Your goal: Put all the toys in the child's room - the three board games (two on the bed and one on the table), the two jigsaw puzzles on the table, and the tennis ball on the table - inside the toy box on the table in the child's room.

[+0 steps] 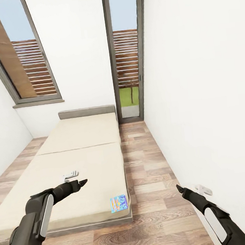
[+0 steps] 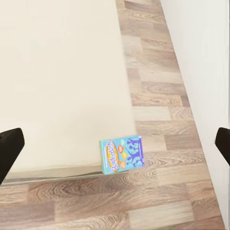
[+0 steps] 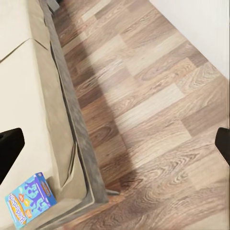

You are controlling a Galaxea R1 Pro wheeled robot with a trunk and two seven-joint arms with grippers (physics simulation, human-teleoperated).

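Note:
A small blue board game (image 1: 119, 203) lies flat on the near right corner of the cream bed (image 1: 81, 161), close to the mattress edge. It also appears in the left wrist view as the blue board game (image 2: 121, 155) and in the right wrist view as the same box (image 3: 28, 200). My left gripper (image 1: 83, 183) hovers over the near panel of the bed, left of the box and apart from it, open and holding nothing. My right gripper (image 1: 180, 189) hangs over the wood floor to the right of the bed, also open. The table and toy box are out of view.
A white wall (image 1: 204, 109) runs close along my right arm. A strip of wood-plank floor (image 1: 147, 173) separates it from the bed. Beyond the bed's headboard (image 1: 86, 112) stand a tall glass door (image 1: 127, 61) and a window (image 1: 24, 61).

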